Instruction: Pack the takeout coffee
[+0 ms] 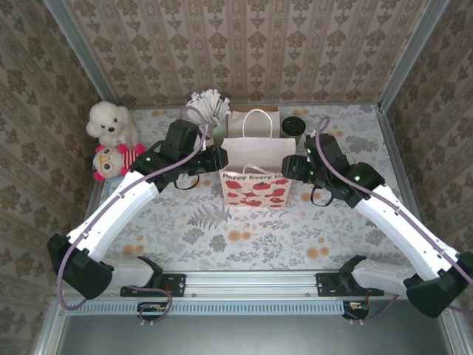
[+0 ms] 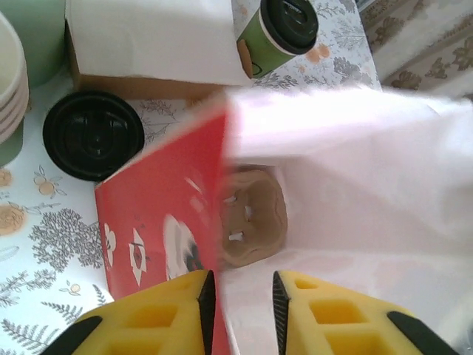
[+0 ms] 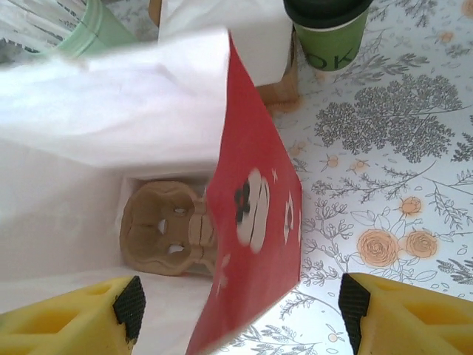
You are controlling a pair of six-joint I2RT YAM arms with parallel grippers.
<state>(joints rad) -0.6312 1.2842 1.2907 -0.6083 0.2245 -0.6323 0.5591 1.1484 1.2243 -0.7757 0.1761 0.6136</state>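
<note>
left claw [image 2: 238,294]: we see it narrowly parted, the edge of the bag [image 2: 162,200] between its jaws.
right claw [image 3: 240,307]: we see it wide, astride the bag's red wall.
coffee cup [image 3: 329,29]: ahead of our right claw, upright outside the bag.
cup carrier [image 3: 166,229]: below both claws, inside the bag.

Staged lab booth: wallpapered walls [image 1: 244,44], alu frame [image 1: 80,46], floral tabletop [image 1: 222,240].

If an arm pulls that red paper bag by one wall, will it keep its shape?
Probably not: the red paper bag has thin walls that bow in the wrist views, so it should flex. It looks light, holding a cardboard cup tray, so it may slide or tip.
</note>
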